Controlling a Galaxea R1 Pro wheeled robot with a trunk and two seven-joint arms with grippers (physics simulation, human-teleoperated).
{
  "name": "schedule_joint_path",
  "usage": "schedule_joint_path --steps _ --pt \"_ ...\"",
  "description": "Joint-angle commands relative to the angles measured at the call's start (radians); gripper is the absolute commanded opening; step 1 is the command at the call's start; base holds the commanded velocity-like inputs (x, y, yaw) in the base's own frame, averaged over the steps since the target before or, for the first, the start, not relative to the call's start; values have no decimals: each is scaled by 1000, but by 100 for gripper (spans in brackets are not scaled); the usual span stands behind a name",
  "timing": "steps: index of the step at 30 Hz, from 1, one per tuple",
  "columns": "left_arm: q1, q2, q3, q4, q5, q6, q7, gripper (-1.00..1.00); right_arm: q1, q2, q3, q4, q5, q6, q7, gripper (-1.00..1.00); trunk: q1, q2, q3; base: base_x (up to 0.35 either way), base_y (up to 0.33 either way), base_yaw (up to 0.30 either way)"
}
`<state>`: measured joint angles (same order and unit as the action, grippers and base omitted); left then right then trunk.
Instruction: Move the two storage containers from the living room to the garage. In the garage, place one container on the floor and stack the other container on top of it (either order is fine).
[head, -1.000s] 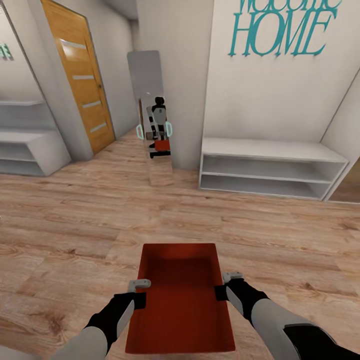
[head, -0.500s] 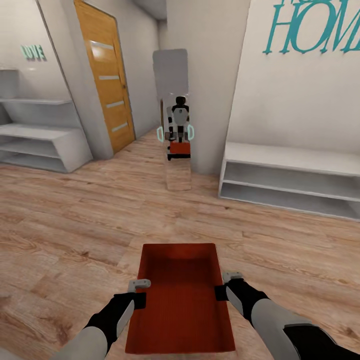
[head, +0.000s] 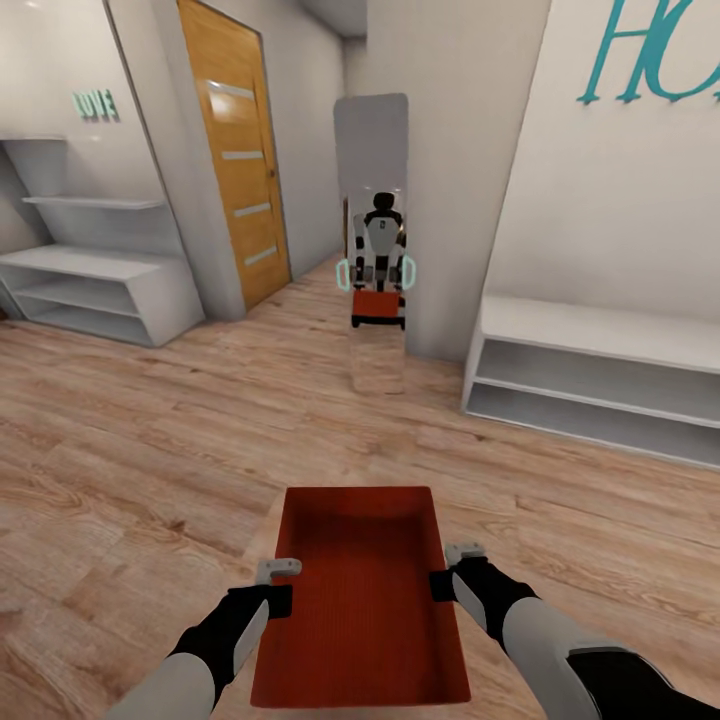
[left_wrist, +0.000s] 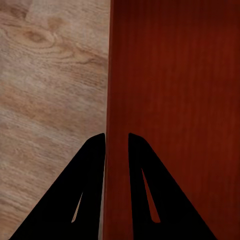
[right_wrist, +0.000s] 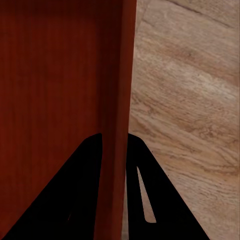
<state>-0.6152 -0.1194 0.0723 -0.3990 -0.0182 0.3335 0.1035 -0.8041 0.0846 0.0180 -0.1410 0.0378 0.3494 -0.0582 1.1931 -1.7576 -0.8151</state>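
Left gripper (head: 278, 578): clamped on the left wall of the storage container (head: 360, 590), one finger inside and one outside.
Right gripper (head: 455, 562): clamped on the container's right wall in the same way.
Storage container: red-orange, open-topped, held level between both arms above the wood-plank floor (head: 150, 440).
Ahead: a tall mirror (head: 376, 230) reflecting the robot; an orange door (head: 240, 160) to its left; white shelves (head: 600, 375) at the right, more shelves (head: 95, 280) at the left.
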Motion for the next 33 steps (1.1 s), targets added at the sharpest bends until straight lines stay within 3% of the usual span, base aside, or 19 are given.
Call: schedule_joint_path --steps 1,11,33 --pt "0 18 -20 2 29 19 -5 -100 -1 0 56 -5 -22 5 0 -100 1 0 -1 348 0 6" --pt "1 18 -20 2 29 19 -5 -100 -1 0 57 -4 -22 5 0 -100 1 0 -1 348 0 123" --pt "1 18 -20 2 29 19 -5 -100 -1 0 57 -5 -22 5 0 -100 1 0 -1 348 0 274"
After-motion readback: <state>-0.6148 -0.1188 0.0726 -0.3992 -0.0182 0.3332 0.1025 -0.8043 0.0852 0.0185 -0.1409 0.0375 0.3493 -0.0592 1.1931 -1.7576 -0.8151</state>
